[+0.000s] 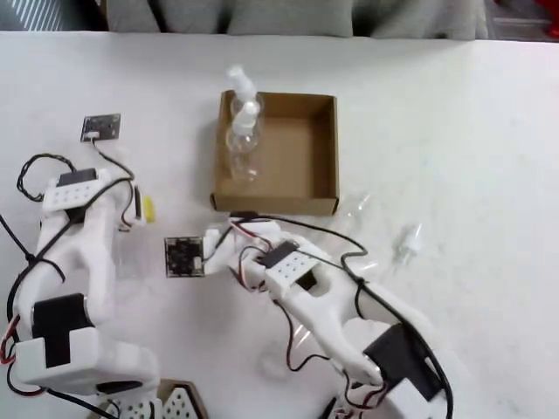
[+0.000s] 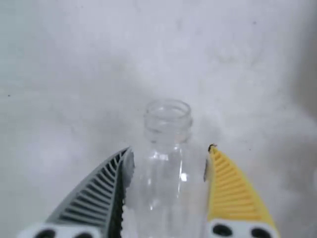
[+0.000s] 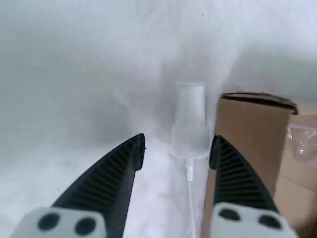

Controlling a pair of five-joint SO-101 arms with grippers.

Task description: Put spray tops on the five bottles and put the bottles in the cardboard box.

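Clear and uncapped, a bottle (image 2: pixel 166 124) is pinched in the left gripper (image 2: pixel 171 152), whose grey and yellow fingers (image 2: pixel 233 188) press its sides above the white table (image 1: pixel 454 105). The right gripper (image 3: pixel 178 144) is spread wide around a spray top (image 3: pixel 190 126) just beside a corner of the cardboard box (image 1: pixel 297 153). 2 capped bottles (image 1: pixel 243 140) lie inside the box along one wall. 1 loose spray top (image 1: pixel 408 244) lies on the table, well apart from the box.

The left gripper (image 2: pixel 171 150) has a clear bottle (image 2: pixel 166 171) pinched between its grey finger (image 2: pixel 101 196) and yellow finger (image 2: pixel 234 191). The bottle's open neck pokes out beyond both fingertips, with the white table (image 2: pixel 74 64) behind the bottle.
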